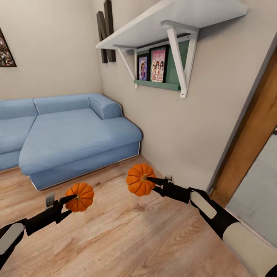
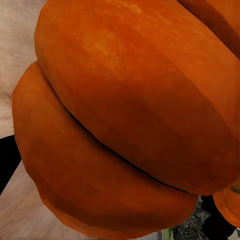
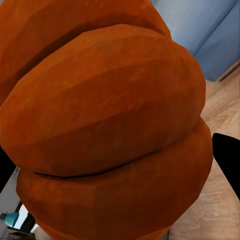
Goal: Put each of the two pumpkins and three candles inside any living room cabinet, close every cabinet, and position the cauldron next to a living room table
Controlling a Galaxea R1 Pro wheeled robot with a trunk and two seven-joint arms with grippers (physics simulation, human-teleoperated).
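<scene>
Nothing legible stood anywhere. The two framed pictures [image 1: 153, 64] on the green ledge [image 1: 157, 84] carried print too small to read, and the dark wall letters [image 1: 105, 30] were cut off.

It was a home living room: a blue sofa [image 1: 73, 134] stood on a wood-plank floor [image 1: 127, 231] beyond the claws, under a white wall shelf [image 1: 169, 23] holding framed pictures [image 1: 153, 64].
</scene>
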